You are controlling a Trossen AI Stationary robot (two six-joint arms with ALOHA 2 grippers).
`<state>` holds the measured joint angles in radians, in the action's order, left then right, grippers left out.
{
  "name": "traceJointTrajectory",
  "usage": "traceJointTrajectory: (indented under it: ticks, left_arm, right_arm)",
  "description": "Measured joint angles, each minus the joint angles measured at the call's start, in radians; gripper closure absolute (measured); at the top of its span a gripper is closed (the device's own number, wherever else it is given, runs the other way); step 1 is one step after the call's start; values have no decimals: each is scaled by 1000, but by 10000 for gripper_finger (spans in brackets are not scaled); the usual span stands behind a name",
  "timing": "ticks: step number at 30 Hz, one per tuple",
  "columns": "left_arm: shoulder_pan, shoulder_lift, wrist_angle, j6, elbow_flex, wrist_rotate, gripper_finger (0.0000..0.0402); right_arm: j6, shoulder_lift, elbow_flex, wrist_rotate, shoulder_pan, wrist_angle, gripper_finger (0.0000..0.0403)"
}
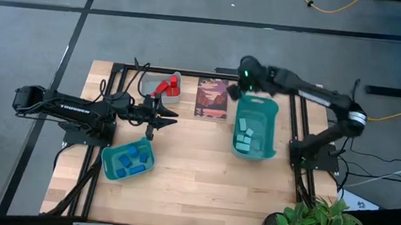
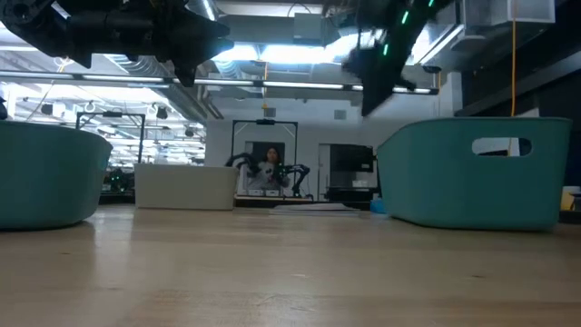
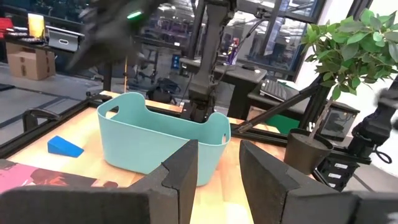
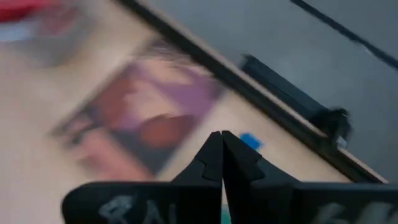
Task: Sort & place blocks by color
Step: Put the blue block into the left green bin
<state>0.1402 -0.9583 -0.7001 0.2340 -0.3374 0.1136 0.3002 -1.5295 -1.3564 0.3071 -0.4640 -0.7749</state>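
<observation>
My right gripper (image 1: 234, 91) is shut and empty. It hangs above the table's far side, between the dark picture card (image 1: 213, 97) and the right teal bin (image 1: 255, 128), which holds light cyan blocks (image 1: 244, 134). A single blue block (image 4: 250, 142) lies flat on the wood just beyond its fingertips (image 4: 221, 155), near the far edge. My left gripper (image 3: 217, 168) is open with nothing between its fingers. It points level toward the right bin (image 3: 158, 140) from the table's left-middle (image 1: 158, 116). Red blocks (image 1: 166, 88) lie in the grey bin and dark blue blocks (image 1: 129, 161) in the left teal bin.
The picture card (image 4: 149, 124) lies flat at the far middle. The table's black frame rail (image 4: 292, 93) runs along the far edge behind the blue block. A potted plant (image 1: 314, 224) stands off the near right corner. Bare wood (image 1: 202, 178) spans the near middle.
</observation>
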Motion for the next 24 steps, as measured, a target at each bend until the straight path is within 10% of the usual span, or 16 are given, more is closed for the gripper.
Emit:
traceJointTrajectory:
  ticks: [14,24]
  left_arm:
    - [0,0,0,-8,0,0,290]
    - [0,0,7,-8,0,3,290]
  right_arm:
    - [68,-320,5,-120,-211,140,383]
    - [189,-347,5,-116,-208,53,278]
